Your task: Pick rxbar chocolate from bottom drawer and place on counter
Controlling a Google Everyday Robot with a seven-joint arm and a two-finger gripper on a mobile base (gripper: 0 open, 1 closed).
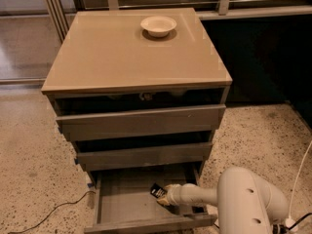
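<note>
Speckled terrazzo floor (29, 169) surrounds a grey cabinet whose tan counter (122, 57) carries a cream-white bowl (158, 25) near its back edge. Below, the bottom drawer (122, 206) stands pulled out and the white arm (243, 204) reaches into its right side. The pincer (165, 199) is right against the black rxbar chocolate (157, 191) inside the drawer; whether it is clenched on the bar I cannot tell.

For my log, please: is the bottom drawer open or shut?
Open: the bottom drawer juts out past those above; the pincer is inside, at the bar.

Claw (165, 199) in dim drawer (122, 206); counter (122, 57) sheen
</note>
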